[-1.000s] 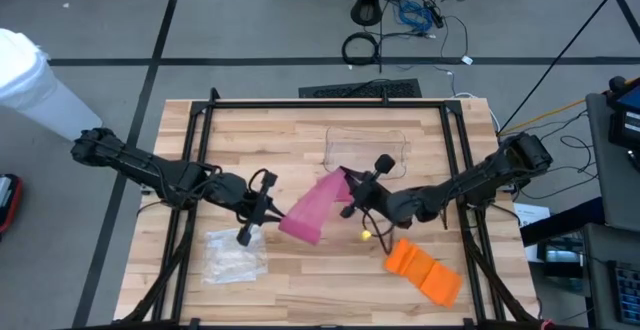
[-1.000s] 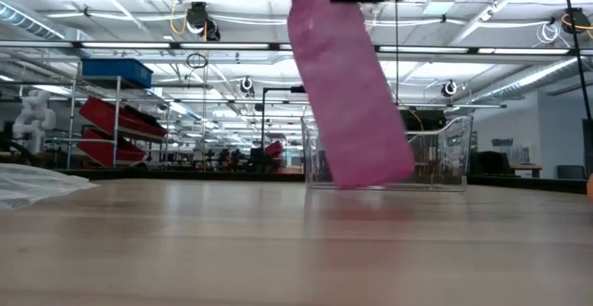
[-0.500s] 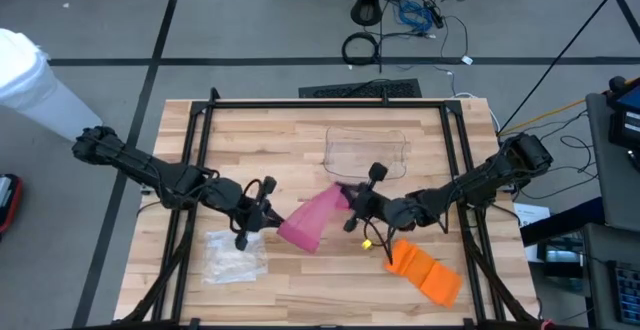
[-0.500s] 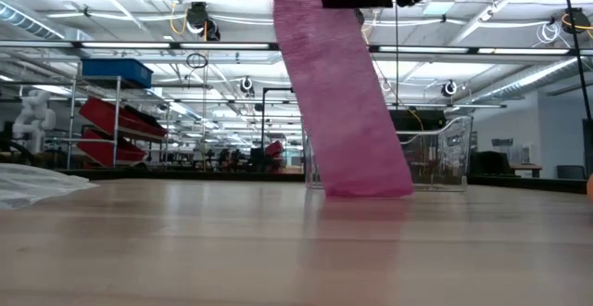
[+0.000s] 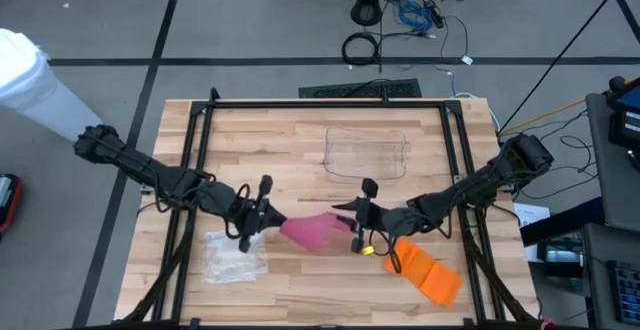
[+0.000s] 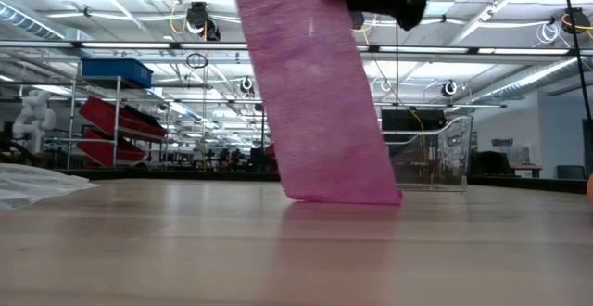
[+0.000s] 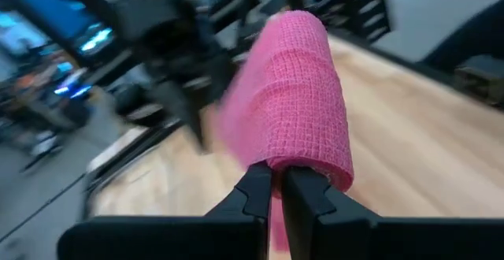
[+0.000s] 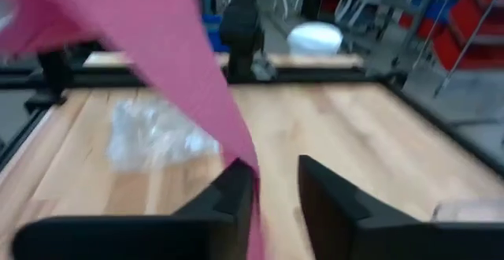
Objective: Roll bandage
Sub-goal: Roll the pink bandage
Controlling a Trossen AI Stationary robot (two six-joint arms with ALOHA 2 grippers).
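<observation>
Both my arms meet above mid-table.
Left gripper (image 5: 264,213) pinched closed; right gripper (image 5: 357,232) fingers parted.

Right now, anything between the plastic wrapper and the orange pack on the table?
Yes. In the high view the pink bandage lies between the plastic wrapper and the orange pack, with the left gripper and right gripper at its two ends.
</observation>
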